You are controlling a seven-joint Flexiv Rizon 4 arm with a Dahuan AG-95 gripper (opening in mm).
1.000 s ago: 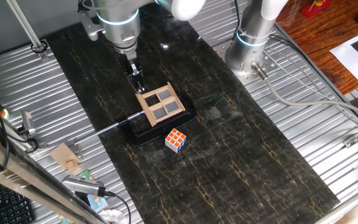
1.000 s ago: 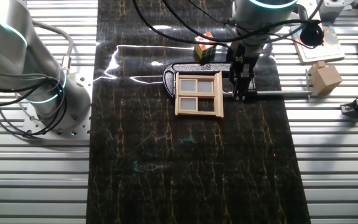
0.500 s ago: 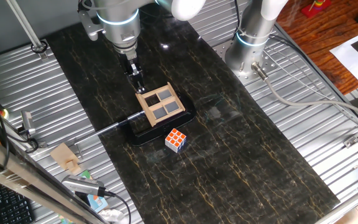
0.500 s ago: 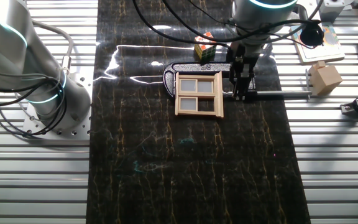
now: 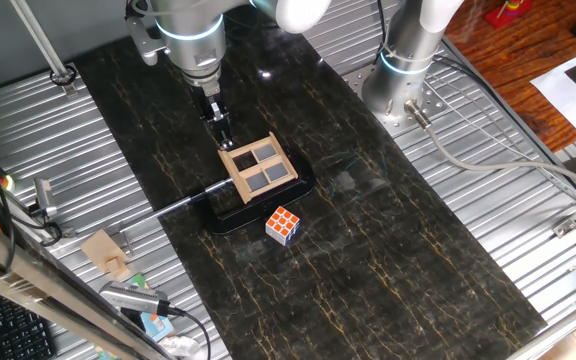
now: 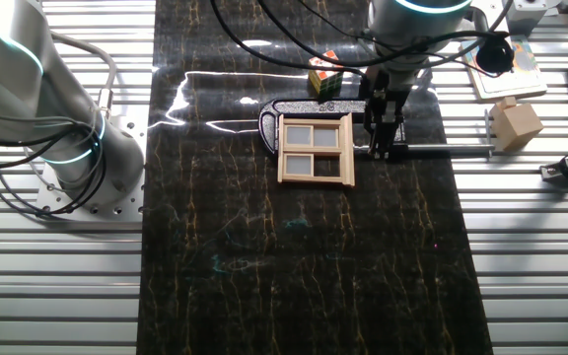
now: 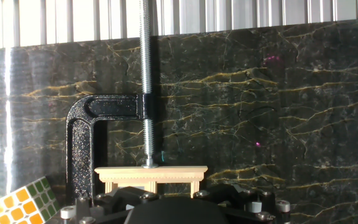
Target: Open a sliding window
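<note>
The sliding window (image 5: pixel 258 167) is a small tan wooden frame with three grey panes and one open gap, lying on a glossy black clamp base (image 5: pixel 230 216). It also shows in the other fixed view (image 6: pixel 315 148) and edge-on in the hand view (image 7: pixel 151 173). My gripper (image 5: pixel 224 138) points down at the window's far-left edge, right beside the frame. In the other fixed view the gripper (image 6: pixel 384 146) stands just right of the frame. Its fingers are wide open and hold nothing. The hand view shows only the dark hand housing, not the fingertips.
A Rubik's cube (image 5: pixel 283 224) sits just in front of the clamp base. The clamp's threaded rod (image 7: pixel 146 81) sticks out sideways (image 6: pixel 452 150). A wooden block (image 5: pixel 105 252) lies on the ribbed metal at the left. A second arm's base (image 5: pixel 408 60) stands at the back.
</note>
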